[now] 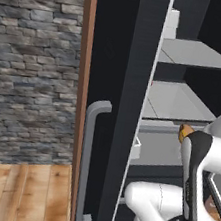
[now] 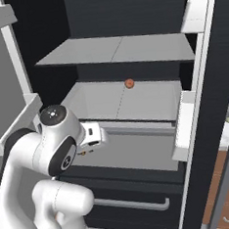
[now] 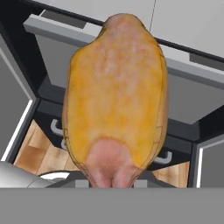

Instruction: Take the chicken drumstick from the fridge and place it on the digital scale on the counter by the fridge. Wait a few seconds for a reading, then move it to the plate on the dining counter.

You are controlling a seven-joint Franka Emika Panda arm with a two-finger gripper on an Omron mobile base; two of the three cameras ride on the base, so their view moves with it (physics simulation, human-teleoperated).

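Stone wall (image 1: 33, 65) and the fridge (image 1: 116, 57) door handle (image 1: 88, 159) fill my left base view. From the right I get pale shelves (image 2: 120, 49) and a small orange ball (image 2: 129, 83). My hand view shows the claw (image 3: 113, 183) pinching the chicken drumstick (image 3: 114, 92), outside the shelves.

No readable text, label, brand, number or sign anywhere.

Grey stone wall (image 1: 33, 65) at left, w/ wood plank floor (image 1: 18, 194) below it; small orange-brown ball (image 2: 129, 83) far back on a middle shelf; brown wood trim strip (image 1: 77, 102) runs vertical beside wall
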